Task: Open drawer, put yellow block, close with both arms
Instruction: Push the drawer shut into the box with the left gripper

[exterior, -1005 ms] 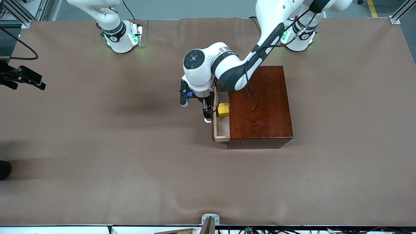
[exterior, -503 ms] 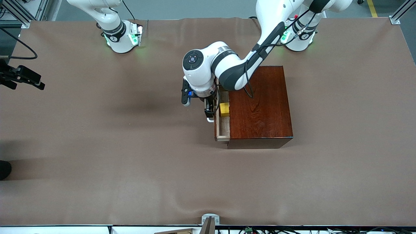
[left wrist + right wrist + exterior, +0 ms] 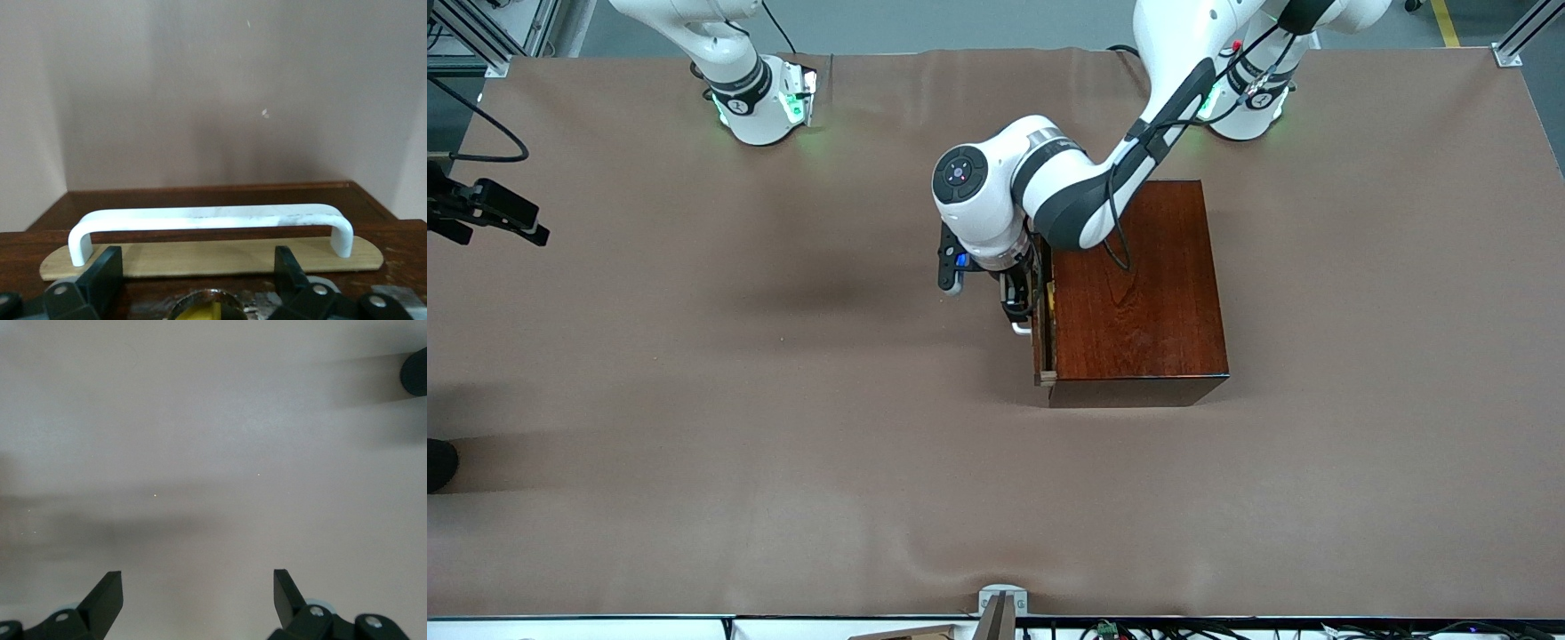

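The dark reddish-brown box (image 3: pixel 1143 284) stands in the middle of the table. Its drawer (image 3: pixel 1040 329) is almost fully in, with only a thin pale strip showing. The yellow block is nearly hidden inside; a yellow sliver (image 3: pixel 1051 296) shows at the box's edge. My left gripper (image 3: pixel 1016 309) points down at the drawer front, beside the white handle (image 3: pixel 210 219). In the left wrist view the left gripper (image 3: pixel 199 270) is open with nothing between its fingers. My right gripper (image 3: pixel 532 227) waits open at the right arm's end of the table, and the right wrist view has the right gripper (image 3: pixel 199 590) over bare table.
A brown mat (image 3: pixel 783 444) covers the table. The left arm's elbow (image 3: pixel 1067 196) hangs over the box's top corner. A small metal clamp (image 3: pixel 1000 600) sits at the table edge nearest the front camera.
The left gripper has moved toward the box, sliding the drawer in until only a strip shows. The yellow block has gone almost out of sight. The right arm has not moved.
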Tool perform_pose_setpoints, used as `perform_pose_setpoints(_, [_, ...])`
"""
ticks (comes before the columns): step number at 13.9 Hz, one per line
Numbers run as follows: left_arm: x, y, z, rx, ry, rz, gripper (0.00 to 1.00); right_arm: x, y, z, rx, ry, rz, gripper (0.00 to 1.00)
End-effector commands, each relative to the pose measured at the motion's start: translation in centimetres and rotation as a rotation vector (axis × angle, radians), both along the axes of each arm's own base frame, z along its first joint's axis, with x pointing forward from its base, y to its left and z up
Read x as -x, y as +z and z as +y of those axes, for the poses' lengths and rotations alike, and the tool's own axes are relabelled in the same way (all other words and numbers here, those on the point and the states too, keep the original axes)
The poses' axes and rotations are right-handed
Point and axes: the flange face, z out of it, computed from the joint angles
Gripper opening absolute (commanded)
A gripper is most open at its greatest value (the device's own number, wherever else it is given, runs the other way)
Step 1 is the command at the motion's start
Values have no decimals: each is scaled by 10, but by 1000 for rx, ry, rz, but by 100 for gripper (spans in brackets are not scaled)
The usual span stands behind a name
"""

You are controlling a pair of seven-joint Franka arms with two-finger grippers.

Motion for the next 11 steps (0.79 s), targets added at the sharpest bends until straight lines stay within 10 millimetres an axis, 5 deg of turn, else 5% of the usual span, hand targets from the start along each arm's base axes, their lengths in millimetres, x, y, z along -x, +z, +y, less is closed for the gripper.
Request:
perform_pose_setpoints(1, [2,8,20,-107,-28,15,100,6,9,-1,0,-15,-9,100])
perform_pose_setpoints(6, [4,16,21,-121,-20,13,100,6,8,-1,0,-15,-7,100])
perform_pose_setpoints(11, [0,40,-11,34,17,-85,100,6,12,-3,4,-18,-16,100])
